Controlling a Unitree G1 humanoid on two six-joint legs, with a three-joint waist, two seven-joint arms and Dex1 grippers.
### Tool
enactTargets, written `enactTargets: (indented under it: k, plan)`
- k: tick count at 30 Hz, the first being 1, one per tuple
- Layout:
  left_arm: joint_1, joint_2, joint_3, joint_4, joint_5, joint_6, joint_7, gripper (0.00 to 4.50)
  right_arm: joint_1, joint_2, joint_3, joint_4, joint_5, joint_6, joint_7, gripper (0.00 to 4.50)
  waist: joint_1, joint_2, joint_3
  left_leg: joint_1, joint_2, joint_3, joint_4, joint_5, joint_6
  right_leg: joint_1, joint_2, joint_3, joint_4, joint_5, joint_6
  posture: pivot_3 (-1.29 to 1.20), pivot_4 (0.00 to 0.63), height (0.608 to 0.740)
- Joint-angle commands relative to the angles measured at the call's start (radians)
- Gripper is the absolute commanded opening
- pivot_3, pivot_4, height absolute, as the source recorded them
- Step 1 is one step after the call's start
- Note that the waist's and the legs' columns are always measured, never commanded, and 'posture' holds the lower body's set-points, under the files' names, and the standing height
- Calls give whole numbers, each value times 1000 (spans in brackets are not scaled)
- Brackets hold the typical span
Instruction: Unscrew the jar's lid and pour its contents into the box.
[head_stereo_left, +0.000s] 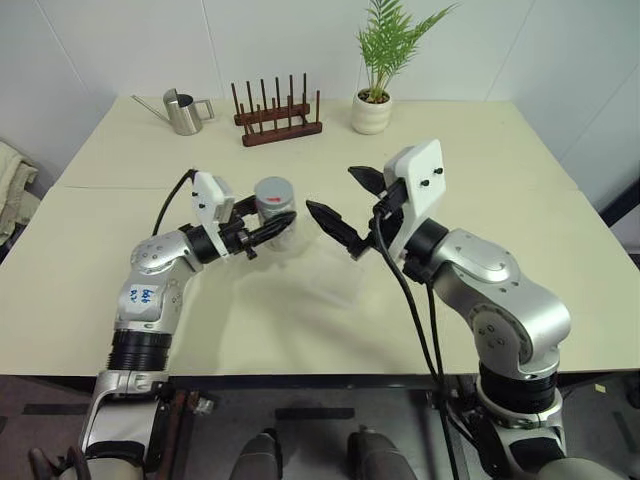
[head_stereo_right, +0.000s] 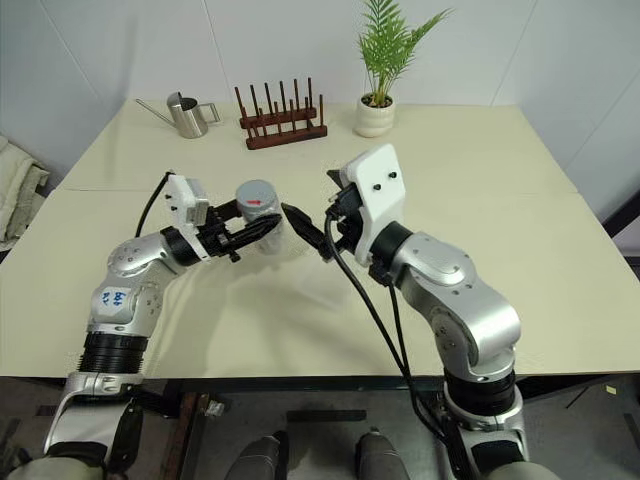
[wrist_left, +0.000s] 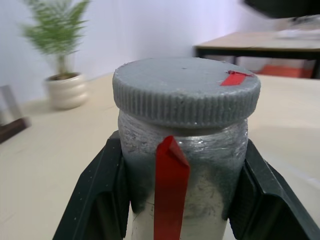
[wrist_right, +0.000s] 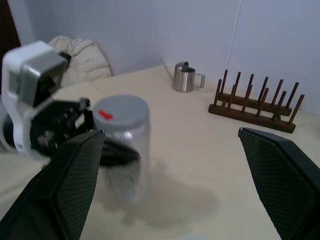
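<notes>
My left gripper (head_stereo_left: 280, 226) is shut on the jar (head_stereo_left: 276, 212), a small cloudy canister with a strip of red tape, and holds it upright above the table's middle. In the left wrist view its black fingers (wrist_left: 102, 195) clamp the jar (wrist_left: 210, 165) just below the lid (wrist_left: 185, 90). The lid (head_stereo_left: 273, 190) is a ribbed grey disc with a small red mark, and it sits on the jar. Beside the jar, my right gripper (head_stereo_left: 347, 204) is open, close to the lid and apart from it. The box (head_stereo_left: 335, 277), a clear shallow tray, lies on the table below both grippers. The contents are hidden behind the cloudy wall.
Along the table's far side stand a steel watering can (head_stereo_left: 183, 112), a wooden peg rack (head_stereo_left: 277, 122) and a potted fern (head_stereo_left: 372, 100). A bundle of cloth (head_stereo_left: 12, 185) lies off the table's left edge.
</notes>
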Motion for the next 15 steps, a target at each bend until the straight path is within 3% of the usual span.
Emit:
enactTargets:
  k: [1,15]
  plan:
    - [-33,2,-5,-53,-54,39,-69,2003,-27,36,26,-41,-4,13,-51,4500,-1,0,0,0,0,0,0,0,0,0,0,0,0,0,0,0,150,740]
    - [-54,21,-48,-80,-38,104,-167,2003,-22,90,120,7,-52,-8,-86,4500,-1,0,0,0,0,0,-1,0,0,0,0,0,0,0,-1,0,150,740]
